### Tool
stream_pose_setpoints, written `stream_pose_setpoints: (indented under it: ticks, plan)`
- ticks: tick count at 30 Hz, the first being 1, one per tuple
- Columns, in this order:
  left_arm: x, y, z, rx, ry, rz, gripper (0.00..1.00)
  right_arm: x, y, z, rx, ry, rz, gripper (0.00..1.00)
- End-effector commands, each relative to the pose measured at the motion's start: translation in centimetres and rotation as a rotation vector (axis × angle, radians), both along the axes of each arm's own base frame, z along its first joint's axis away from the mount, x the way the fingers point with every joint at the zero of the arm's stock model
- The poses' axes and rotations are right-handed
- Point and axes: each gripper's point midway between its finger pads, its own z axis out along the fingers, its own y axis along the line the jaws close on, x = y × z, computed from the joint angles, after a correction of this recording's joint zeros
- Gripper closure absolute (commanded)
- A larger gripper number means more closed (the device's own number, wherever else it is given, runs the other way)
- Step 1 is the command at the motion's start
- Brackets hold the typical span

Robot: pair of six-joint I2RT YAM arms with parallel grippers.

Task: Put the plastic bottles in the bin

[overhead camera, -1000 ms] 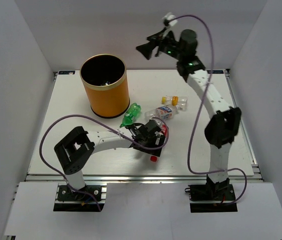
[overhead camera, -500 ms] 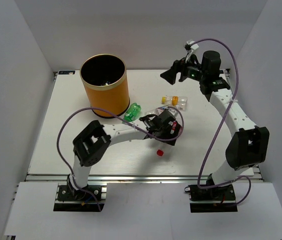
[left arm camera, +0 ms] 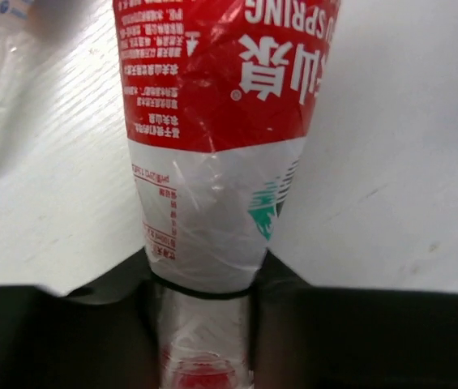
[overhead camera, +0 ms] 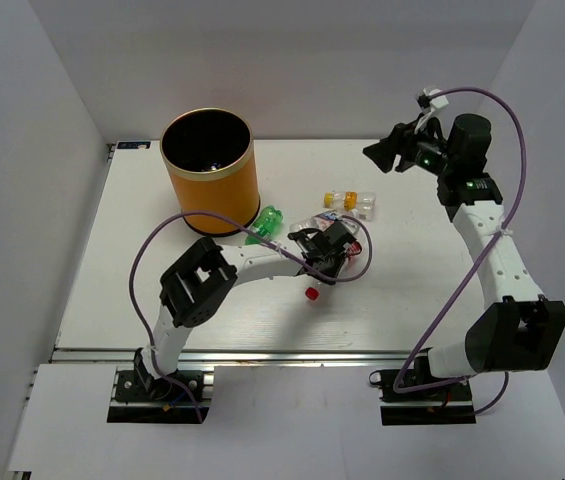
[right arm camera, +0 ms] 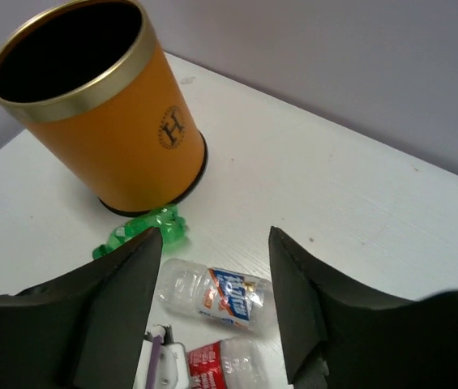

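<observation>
Red-labelled bottle [left arm camera: 216,121] clamped at the neck by the left gripper [left arm camera: 204,324] near the middle of the table [overhead camera: 412,290], well apart from the bin [overhead camera: 209,210]; looks like the grasp step, with the green bottle [overhead camera: 265,225], blue-white-labelled bottle [right arm camera: 220,296] and yellow-capped bottle [overhead camera: 350,201] not yet binned. Calls next for a lift, a carry to the far left over the bin's mouth, then a release; right gripper [right arm camera: 213,232] raised off the table, fingers partly open on nothing. Hard to judge the held bottle as lifted or resting; bin contents lost in the dark inside; red cap [overhead camera: 311,293] beside the left arm not clearly this bottle's or another's
</observation>
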Motion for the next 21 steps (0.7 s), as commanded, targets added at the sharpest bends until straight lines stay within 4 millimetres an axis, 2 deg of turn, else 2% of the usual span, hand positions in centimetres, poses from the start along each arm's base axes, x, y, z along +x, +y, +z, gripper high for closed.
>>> stream_pose_setpoints:
  ticks: [1,2,3,4,5,6,7,8,9,11,12,13,14,15,16,17,18,19,21]
  plan:
    - [-0.1,0.0,5.9,-0.050,-0.089,-0.056,0.77,0.2,-1.9,-0.2,0.007,0.026,-0.067,0.41]
    - [-0.1,0.0,7.8,-0.079,-0.116,-0.064,0.85,0.4,-2.5,-0.7,-0.005,0.036,-0.087,0.57]
    - [0.4,0.2,12.6,-0.159,-0.186,-0.067,0.85,0.8,-3.0,-1.0,-0.015,0.041,-0.120,0.64]
    - [0.8,0.6,15.4,-0.209,-0.229,-0.063,0.87,1.1,-4.2,-1.3,-0.021,0.051,-0.153,0.70]
    - [0.8,1.1,17.7,-0.245,-0.270,-0.047,0.88,1.4,-4.7,-2.2,-0.039,0.063,-0.174,0.70]
    - [1.2,2.6,22.7,-0.302,-0.364,-0.031,0.89,2.0,-6.2,-3.1,-0.046,0.089,-0.211,0.70]
    - [1.8,3.8,24.9,-0.314,-0.413,0.002,0.89,2.0,-6.6,-4.2,-0.055,0.131,-0.221,0.70]
    - [2.8,5.5,27.6,-0.304,-0.470,0.061,0.91,2.4,-7.1,-4.2,-0.077,0.125,-0.233,0.55]
    - [3.8,7.2,29.4,-0.291,-0.513,0.113,0.92,3.0,-7.7,-5.7,-0.086,0.165,-0.245,0.45]
    - [5.6,10.8,33.0,-0.260,-0.611,0.251,0.91,3.4,-8.3,-6.4,-0.146,0.163,-0.248,0.25]
    - [6.3,12.1,34.3,-0.259,-0.643,0.303,0.91,3.8,-8.4,-7.4,-0.163,0.183,-0.243,0.22]
    - [8.0,14.8,35.2,-0.217,-0.693,0.403,0.91,4.4,-8.7,-7.7,-0.210,0.160,-0.222,0.19]
    - [9.0,16.0,36.0,-0.203,-0.714,0.455,0.91,4.5,-8.7,-8.7,-0.228,0.184,-0.212,0.15]
    - [9.9,17.2,36.4,-0.190,-0.729,0.499,0.89,4.5,-8.6,-9.3,-0.244,0.200,-0.197,0.13]
    - [11.6,19.6,36.9,-0.170,-0.750,0.586,0.89,5.1,-8.7,-9.7,-0.285,0.183,-0.170,0.13]
    - [12.4,20.6,38.1,-0.177,-0.772,0.628,0.89,4.5,-8.2,-10.3,-0.285,0.211,-0.132,0.13]
    - [13.8,21.0,37.5,-0.154,-0.767,0.651,0.88,4.8,-8.1,-10.2,-0.300,0.199,-0.117,0.13]
    - [15.3,23.5,37.5,-0.116,-0.785,0.730,0.87,5.0,-7.9,-10.7,-0.304,0.208,-0.101,0.13]
    - [17.3,25.3,38.1,-0.112,-0.802,0.802,0.87,4.6,-7.5,-10.8,-0.296,0.216,-0.071,0.13]
